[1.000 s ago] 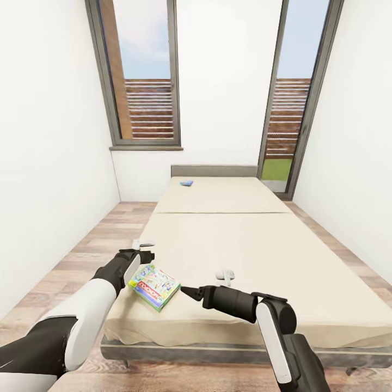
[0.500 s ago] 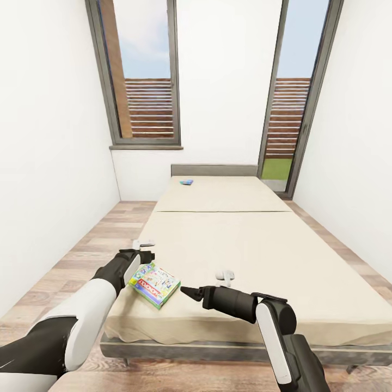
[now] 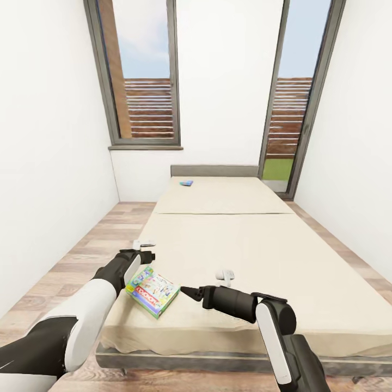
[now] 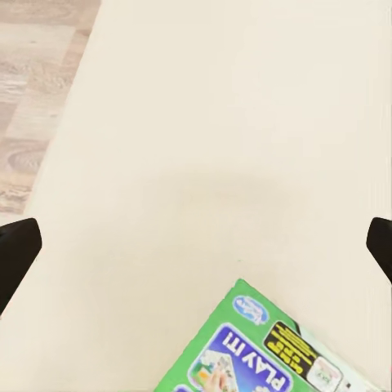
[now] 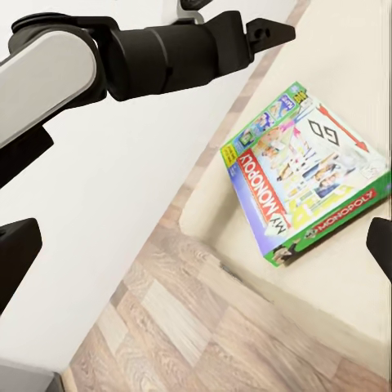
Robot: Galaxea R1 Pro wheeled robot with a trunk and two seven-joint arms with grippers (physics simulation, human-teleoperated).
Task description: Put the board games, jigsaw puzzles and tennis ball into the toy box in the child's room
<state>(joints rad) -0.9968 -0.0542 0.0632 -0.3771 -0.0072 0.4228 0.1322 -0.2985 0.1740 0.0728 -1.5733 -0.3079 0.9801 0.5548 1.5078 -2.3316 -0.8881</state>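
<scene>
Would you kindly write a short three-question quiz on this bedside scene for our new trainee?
1. True or false: the Monopoly box lies flat on the bed, near its corner on the robot's left.
2. Which gripper is closer to that box? A) left gripper B) right gripper C) both are touching it
3. Fill in: a second, small blue board game lies at the ____ end of the bed, by the headboard.

Key
1. True.
2. A: it is near the box's edge, apart from it; the fingertips at the wrist views' edges suggest both grippers are open.
3. Far.
</scene>
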